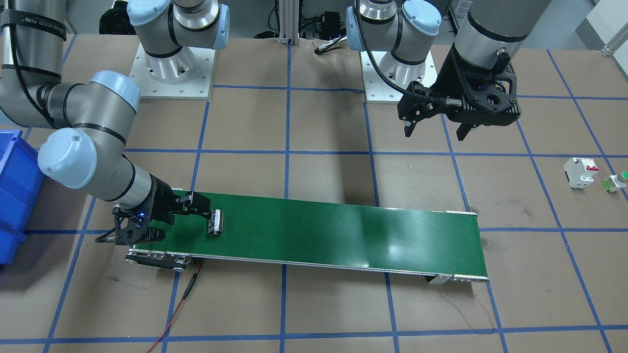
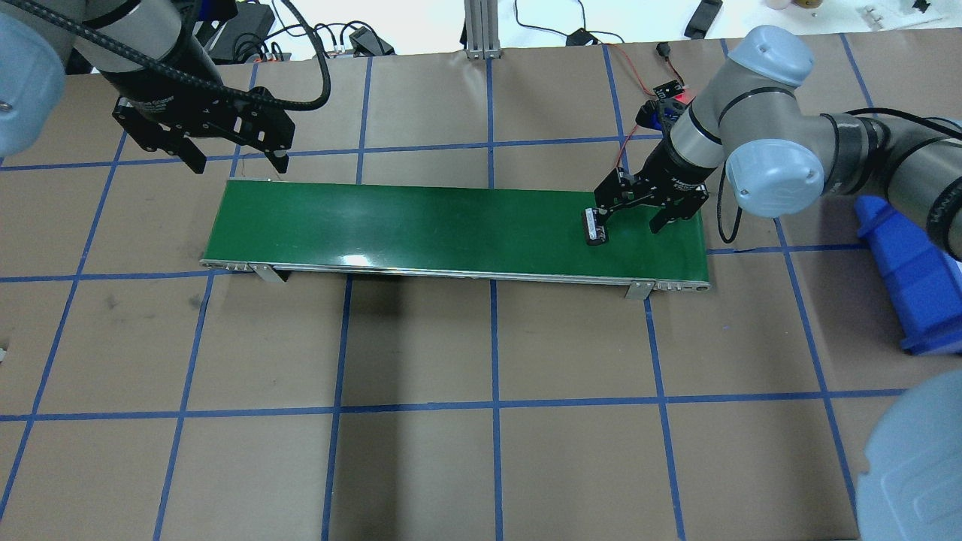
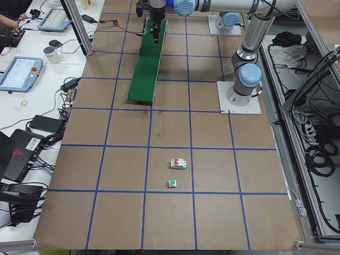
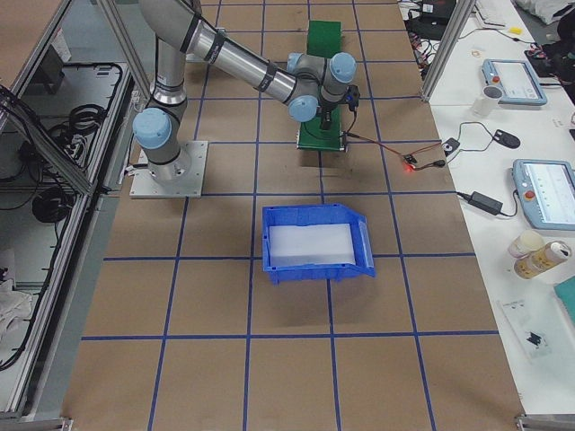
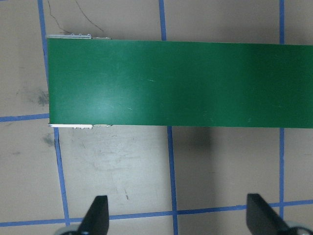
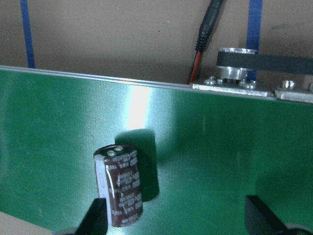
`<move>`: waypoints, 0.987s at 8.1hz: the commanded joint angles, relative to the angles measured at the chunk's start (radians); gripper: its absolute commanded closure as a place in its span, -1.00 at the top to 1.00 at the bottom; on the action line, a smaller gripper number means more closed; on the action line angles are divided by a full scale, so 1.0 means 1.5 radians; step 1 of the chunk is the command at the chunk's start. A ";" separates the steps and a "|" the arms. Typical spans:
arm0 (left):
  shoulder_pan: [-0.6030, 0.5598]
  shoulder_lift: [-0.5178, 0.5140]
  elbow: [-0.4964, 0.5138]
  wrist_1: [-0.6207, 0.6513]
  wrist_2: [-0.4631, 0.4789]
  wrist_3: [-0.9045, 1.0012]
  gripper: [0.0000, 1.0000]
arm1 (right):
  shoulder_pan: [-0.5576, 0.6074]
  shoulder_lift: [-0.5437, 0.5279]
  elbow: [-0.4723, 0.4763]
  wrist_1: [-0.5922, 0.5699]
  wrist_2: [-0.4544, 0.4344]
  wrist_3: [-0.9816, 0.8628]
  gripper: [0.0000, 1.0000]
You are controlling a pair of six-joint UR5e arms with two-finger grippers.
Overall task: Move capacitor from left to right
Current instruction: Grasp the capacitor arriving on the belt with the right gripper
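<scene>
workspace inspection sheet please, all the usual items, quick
surface: brown table with a blue tape grid; green conveyor belt lies across it
job's things: capacitor on the belt, near its end on the robot's right
clutter: white breaker, green push button and blue bin, all off the belt
tools: right tool open, low over the belt, capacitor close to one finger; left tool open, above the table by the belt's other end
cables: red-black wire at the belt's right end
surroundings: desks with tablets
</scene>
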 commanded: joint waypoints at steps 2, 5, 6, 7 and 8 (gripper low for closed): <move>0.000 0.000 0.001 0.000 0.000 -0.001 1.00 | 0.001 0.001 0.001 0.000 -0.003 0.002 0.97; 0.000 0.001 0.000 0.000 0.000 0.000 1.00 | 0.000 0.002 0.000 0.002 -0.009 -0.007 -0.80; 0.000 0.001 0.001 0.000 0.001 0.000 1.00 | 0.000 0.002 -0.001 0.002 -0.023 -0.005 -0.99; 0.000 0.001 0.000 0.000 0.001 0.000 1.00 | 0.000 0.001 -0.003 0.002 -0.027 -0.001 -1.00; 0.000 0.001 0.000 0.000 0.001 0.000 1.00 | 0.000 0.000 -0.003 0.002 -0.026 0.005 -1.00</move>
